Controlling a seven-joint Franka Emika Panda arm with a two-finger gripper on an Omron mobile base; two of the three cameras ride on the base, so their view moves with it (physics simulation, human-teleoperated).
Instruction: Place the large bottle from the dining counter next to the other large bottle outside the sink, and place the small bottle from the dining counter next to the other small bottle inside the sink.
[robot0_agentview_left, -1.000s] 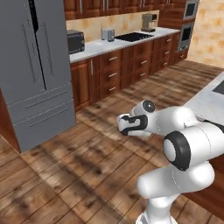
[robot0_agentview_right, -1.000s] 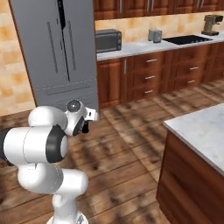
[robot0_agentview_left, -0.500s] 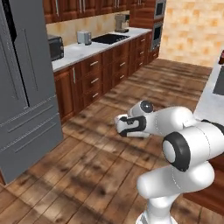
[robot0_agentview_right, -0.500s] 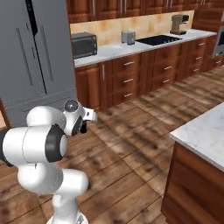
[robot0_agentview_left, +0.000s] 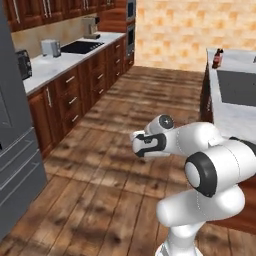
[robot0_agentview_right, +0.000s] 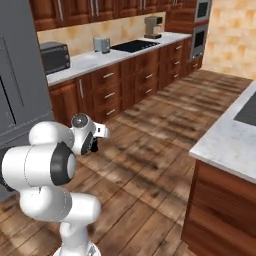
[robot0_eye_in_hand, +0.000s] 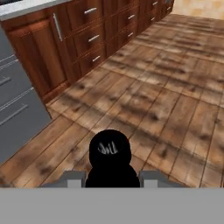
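In the hand view the small bottle (robot0_eye_in_hand: 109, 157), all black and seen from its top end, sits between the two grey fingertips (robot0_eye_in_hand: 74, 179) of my gripper (robot0_eye_in_hand: 110, 180), which is shut on it. The hand is tucked in close to the robot's body above the wooden floor, and the gripper (robot0_agentview_left: 139, 146) (robot0_agentview_right: 95, 145) points out over it. At the far right lies the dark grey sink (robot0_agentview_left: 236, 87) (robot0_agentview_right: 247, 114), set in a white counter. A small dark reddish bottle (robot0_agentview_left: 217, 57) stands on that counter beyond the sink; which bottle it is I cannot tell.
A run of reddish wood cabinets (robot0_agentview_left: 75, 92) (robot0_agentview_right: 125, 82) with a white top carries a toaster, a cooktop and a coffee machine. A grey fridge (robot0_agentview_left: 12, 165) (robot0_agentview_right: 20, 85) stands at the left. The counter's corner (robot0_agentview_right: 200, 150) juts in at the right. Wooden floor (robot0_agentview_left: 125, 115) stretches between.
The whole scene has slid left in both base views, so the base has turned: the fridge moved toward the left edge and the sink counter came in. The arm kept its pose and grip.
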